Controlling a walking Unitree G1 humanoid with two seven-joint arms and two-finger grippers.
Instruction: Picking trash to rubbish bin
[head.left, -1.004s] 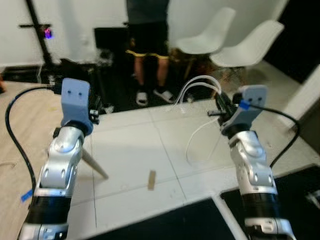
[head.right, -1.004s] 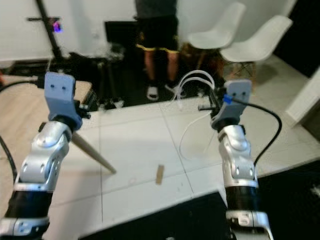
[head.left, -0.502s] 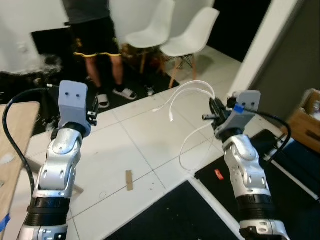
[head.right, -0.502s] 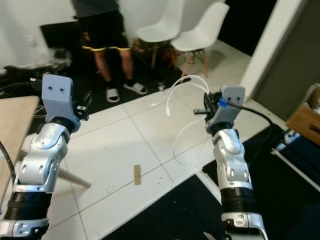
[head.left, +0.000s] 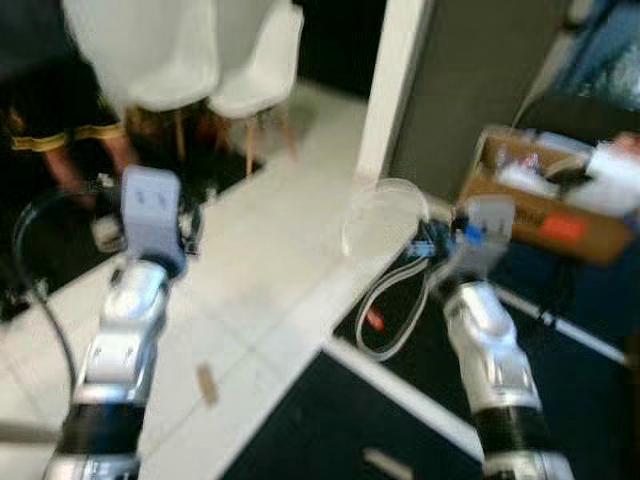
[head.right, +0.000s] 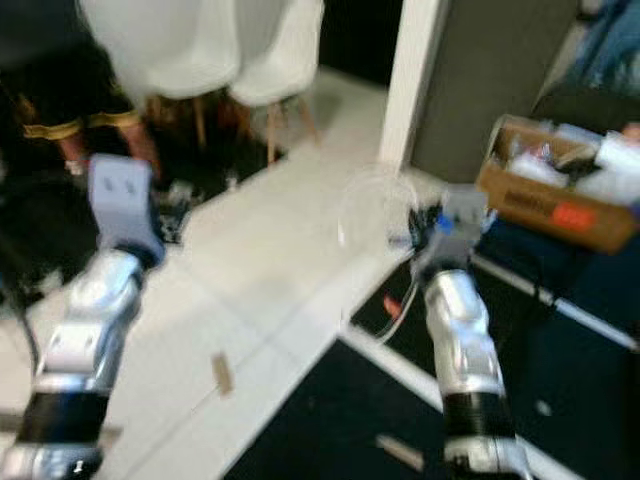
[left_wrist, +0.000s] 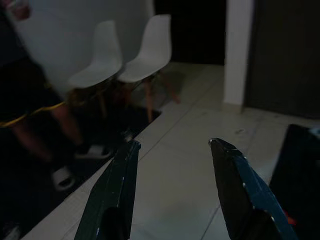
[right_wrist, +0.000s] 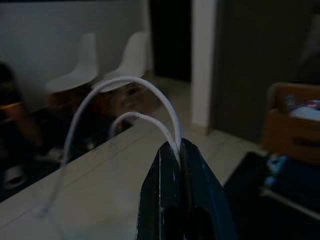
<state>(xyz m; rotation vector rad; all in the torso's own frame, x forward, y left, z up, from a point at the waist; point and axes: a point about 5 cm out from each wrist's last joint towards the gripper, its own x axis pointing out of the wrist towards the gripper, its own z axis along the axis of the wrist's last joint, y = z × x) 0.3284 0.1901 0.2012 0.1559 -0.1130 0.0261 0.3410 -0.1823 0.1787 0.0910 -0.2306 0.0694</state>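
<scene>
My right gripper (right_wrist: 179, 145) is shut on a white cable (right_wrist: 125, 82), which loops up and out from the fingertips. In the left eye view the right gripper (head.left: 430, 245) is held up a little above table height, and the white cable (head.left: 385, 192) arcs above it and hangs in a loop below. My left gripper (left_wrist: 172, 145) is open and holds nothing; it is raised on the left (head.left: 190, 222). A brown cardboard box (head.left: 540, 195) holding mixed items stands ahead on the right, beyond the right gripper. The head views are blurred.
A white pillar (head.left: 390, 90) and a dark wall stand ahead. Two white chairs (head.left: 215, 60) and a person's legs (head.left: 60, 150) are at the back left. A black mat (head.left: 300, 430) covers the floor near me, with a small red thing (head.left: 372, 320) on it. A wood strip (head.left: 207, 383) lies on the white tiles.
The whole picture has swept sideways, so the camera has turned right; the cardboard box and pillar came into view. The right gripper still holds the white cable.
</scene>
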